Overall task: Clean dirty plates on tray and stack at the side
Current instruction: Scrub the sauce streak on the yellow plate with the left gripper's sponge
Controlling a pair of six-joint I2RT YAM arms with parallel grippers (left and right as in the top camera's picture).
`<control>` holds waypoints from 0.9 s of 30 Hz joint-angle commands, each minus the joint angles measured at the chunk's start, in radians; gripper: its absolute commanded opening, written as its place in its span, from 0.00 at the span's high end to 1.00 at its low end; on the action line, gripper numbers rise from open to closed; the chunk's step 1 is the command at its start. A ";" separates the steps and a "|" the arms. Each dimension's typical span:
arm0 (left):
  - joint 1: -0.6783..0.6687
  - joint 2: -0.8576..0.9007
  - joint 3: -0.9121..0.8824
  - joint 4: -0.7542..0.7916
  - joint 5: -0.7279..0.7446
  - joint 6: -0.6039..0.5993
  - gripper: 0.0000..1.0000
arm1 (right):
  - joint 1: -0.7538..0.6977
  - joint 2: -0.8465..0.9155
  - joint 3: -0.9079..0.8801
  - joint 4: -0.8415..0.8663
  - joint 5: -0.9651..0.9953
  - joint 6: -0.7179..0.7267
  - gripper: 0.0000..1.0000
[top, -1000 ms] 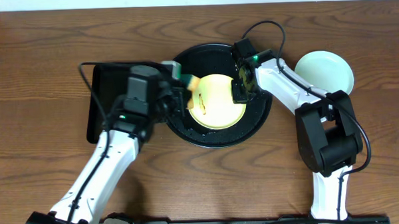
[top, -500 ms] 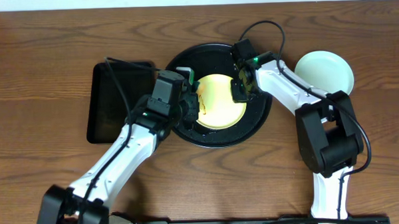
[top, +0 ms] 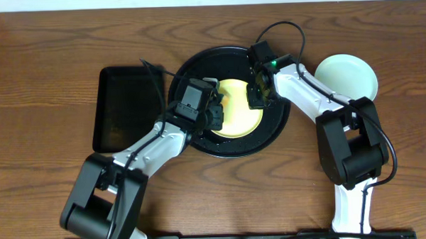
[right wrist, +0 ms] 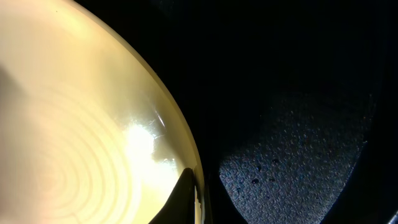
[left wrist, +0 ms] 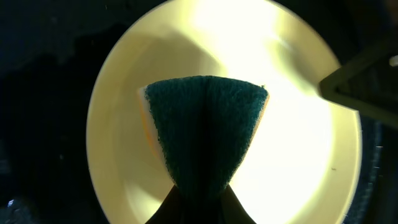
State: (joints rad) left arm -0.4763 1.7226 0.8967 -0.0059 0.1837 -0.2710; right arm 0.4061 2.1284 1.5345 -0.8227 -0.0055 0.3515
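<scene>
I have the left gripper [top: 214, 111] down over the round black tray [top: 222, 62], its jaws clenched on a folded green sponge [left wrist: 205, 124]. On the left wrist view the sponge fans out from the jaws, dark scouring face outward with a thin yellow edge, over the left-centre of the yellow plate [top: 240, 115]. I cannot tell whether it is pressed on or just above.

The yellow plate lies inside the round tray, roughly central, with black tray floor showing all round it. The parts of the plate I can see look glossy and pale, with bright glare toward the right.

The right gripper [top: 257, 95] sits at the plate's right-hand rim. On the right wrist view one dark finger [right wrist: 183, 202] lies against the inner side of the rim. The other is just outside the rim, dark against the tray floor, and those jaws are shut.

A mint-green plate [top: 346, 76] rests on the bench [top: 41, 83] to the right of the round tray, apart from it. A rectangular black tray [top: 120, 108] lies to the left, close beside the round tray.
</scene>
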 commanded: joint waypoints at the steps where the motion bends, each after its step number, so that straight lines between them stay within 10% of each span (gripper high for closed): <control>1: -0.003 0.040 0.007 0.023 -0.010 -0.011 0.92 | 0.001 0.021 -0.013 0.000 0.024 -0.008 0.99; 27: -0.021 0.185 0.003 0.119 -0.097 0.008 0.92 | 0.001 0.021 -0.013 0.000 0.023 -0.008 0.99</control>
State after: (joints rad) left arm -0.4995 1.8572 0.9054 0.1211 0.1482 -0.2768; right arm 0.4061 2.1284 1.5345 -0.8227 -0.0055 0.3515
